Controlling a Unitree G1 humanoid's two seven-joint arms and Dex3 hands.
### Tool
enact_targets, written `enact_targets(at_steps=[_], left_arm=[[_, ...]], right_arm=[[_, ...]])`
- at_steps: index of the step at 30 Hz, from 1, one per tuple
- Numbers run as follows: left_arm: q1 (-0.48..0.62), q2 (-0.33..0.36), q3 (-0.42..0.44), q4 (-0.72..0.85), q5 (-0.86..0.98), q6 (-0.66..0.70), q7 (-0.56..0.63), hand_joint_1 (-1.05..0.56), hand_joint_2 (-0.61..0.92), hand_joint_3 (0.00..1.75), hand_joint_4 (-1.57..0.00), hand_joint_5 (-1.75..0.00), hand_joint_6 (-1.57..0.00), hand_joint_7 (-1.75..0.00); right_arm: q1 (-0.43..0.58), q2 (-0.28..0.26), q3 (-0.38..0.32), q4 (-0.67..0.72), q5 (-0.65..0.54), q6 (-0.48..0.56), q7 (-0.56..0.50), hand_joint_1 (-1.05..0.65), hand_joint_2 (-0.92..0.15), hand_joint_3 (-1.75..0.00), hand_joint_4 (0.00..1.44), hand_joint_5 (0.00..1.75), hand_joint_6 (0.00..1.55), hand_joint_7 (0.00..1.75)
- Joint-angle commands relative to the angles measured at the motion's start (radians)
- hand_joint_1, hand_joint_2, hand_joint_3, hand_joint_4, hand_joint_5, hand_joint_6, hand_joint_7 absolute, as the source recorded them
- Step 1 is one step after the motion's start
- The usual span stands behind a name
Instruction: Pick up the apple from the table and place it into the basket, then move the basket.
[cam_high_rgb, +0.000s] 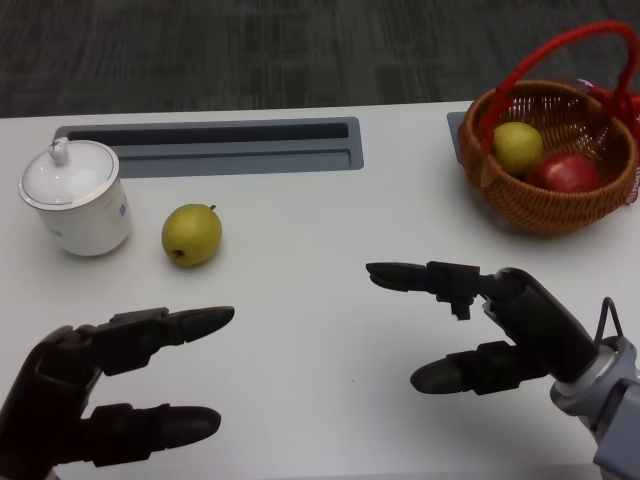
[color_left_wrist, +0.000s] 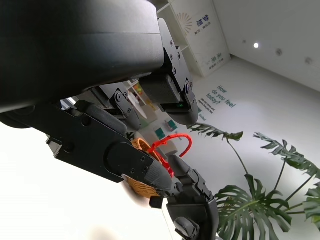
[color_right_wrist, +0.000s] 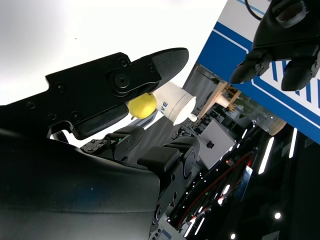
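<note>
Apple (cam_high_rgb: 569, 173) inside basket (cam_high_rgb: 520, 205), well apart from right robot hand (cam_high_rgb: 490, 325); fingers spread, empty.

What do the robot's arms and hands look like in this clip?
Both hands, left hand and right hand, are black, with segmented, round-tipped fingers and small screws showing in the wrist views. A silver-grey forearm with a thin dark wire loop shows behind the right hand.
</note>
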Motion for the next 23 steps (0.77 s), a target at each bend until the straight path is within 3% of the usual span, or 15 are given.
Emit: enact_targets(at_steps=[1, 12, 23], left_arm=[[-0.023, 0.02, 0.009, 0.012, -0.016, -0.008, -0.013, -0.45, 0.78, 0.0, -0.86, -0.02, -0.79, -0.01], [-0.046, 0.037, 0.02, 0.026, -0.04, -0.002, -0.033, -0.43, 0.78, 0.0, -0.91, -0.03, -0.85, -0.02], [-0.045, 0.036, 0.021, 0.014, -0.047, 0.015, -0.044, -0.42, 0.78, 0.0, -0.93, -0.02, -0.86, -0.01]], right_arm=[[0.002, 0.02, -0.029, 0.021, 0.021, -0.021, 0.018, -0.52, -0.82, 0.0, 0.71, 0.03, 0.64, 0.02], [0.004, 0.072, -0.072, 0.043, 0.031, -0.004, 0.069, -0.49, -0.8, 0.0, 0.74, 0.01, 0.69, 0.01], [0.01, 0.082, -0.092, 0.033, 0.021, -0.005, 0.095, -0.49, -0.8, 0.0, 0.74, 0.0, 0.69, 0.0]])
